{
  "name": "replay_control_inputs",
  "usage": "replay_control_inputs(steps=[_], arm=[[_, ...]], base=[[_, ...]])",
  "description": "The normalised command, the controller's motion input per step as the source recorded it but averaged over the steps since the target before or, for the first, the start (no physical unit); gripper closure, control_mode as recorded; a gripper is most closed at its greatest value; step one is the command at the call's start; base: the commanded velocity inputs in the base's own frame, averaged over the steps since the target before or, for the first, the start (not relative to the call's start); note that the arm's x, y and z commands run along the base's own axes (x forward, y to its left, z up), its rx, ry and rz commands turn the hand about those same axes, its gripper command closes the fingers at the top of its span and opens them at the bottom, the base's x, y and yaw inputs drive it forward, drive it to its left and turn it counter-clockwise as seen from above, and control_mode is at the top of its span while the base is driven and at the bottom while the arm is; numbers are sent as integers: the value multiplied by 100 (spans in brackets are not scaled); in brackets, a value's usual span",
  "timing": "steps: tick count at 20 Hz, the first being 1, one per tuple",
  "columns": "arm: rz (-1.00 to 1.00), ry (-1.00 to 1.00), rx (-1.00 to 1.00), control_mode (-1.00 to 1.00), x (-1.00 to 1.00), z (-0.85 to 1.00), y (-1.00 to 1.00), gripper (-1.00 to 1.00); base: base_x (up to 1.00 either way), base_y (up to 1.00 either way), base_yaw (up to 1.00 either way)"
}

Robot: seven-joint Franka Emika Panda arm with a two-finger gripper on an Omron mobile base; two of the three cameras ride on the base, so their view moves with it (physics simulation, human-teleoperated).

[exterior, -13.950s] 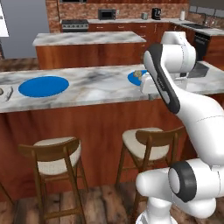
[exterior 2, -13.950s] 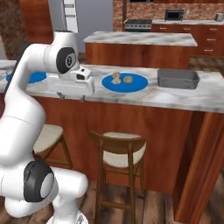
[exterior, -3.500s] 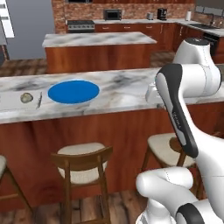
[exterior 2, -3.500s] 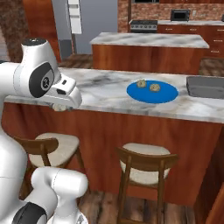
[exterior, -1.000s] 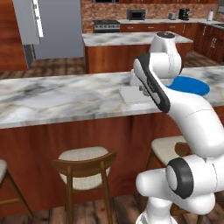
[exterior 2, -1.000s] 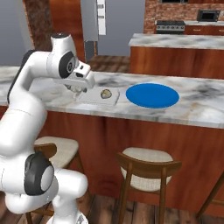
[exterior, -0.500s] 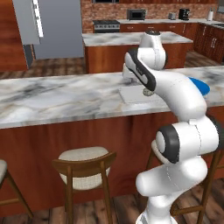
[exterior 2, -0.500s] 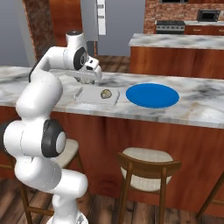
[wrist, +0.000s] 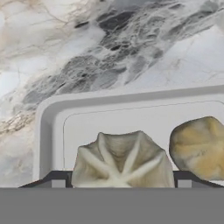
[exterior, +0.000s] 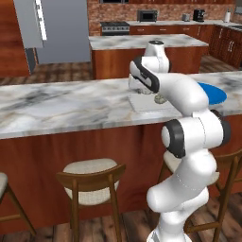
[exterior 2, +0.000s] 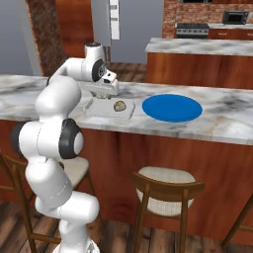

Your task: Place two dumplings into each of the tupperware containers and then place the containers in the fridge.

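The white arm's two-finger gripper (exterior 2: pixel 105 92) is hanging low over the shallow, pale grey-white see-through tupperware container (exterior 2: pixel 96 110) that is lying on the grey-veined marble surface (exterior 2: pixel 59 89), just beside the round flat blue plate (exterior 2: pixel 172 107). In the hand view, one lumpy tan-beige dumpling is sitting inside that container (wrist: pixel 52 118), and another, pleated dumpling (wrist: pixel 122 159) is held directly between the dark fingers (wrist: pixel 57 180) above it. The fingers are standing wide apart on either side of the pleated dumpling, still holding it. Judging by this, the filling step for this container is finishing. The next move probably calls for setting the held dumpling down in the container and lifting clear, then carrying the loaded container to the tall grey-silver fridge (exterior: pixel 56 30), which is standing well behind the surface.
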Motion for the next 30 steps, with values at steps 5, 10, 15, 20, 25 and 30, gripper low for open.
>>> replay_control_inputs(steps=[5,10,15,20,25,30], arm=[[0,5,0,-100,3,-39,0,100],[0,1,0,-100,9,-29,0,100],[0,1,0,-100,8,-24,0,100],[0,1,0,-100,11,-10,0,-100],[0,0,0,-100,5,0,0,-100],[0,0,0,-100,0,2,0,-100]], base=[[0,0,0],[0,0,0],[0,0,0],[0,0,0],[0,0,0],[0,0,0]])
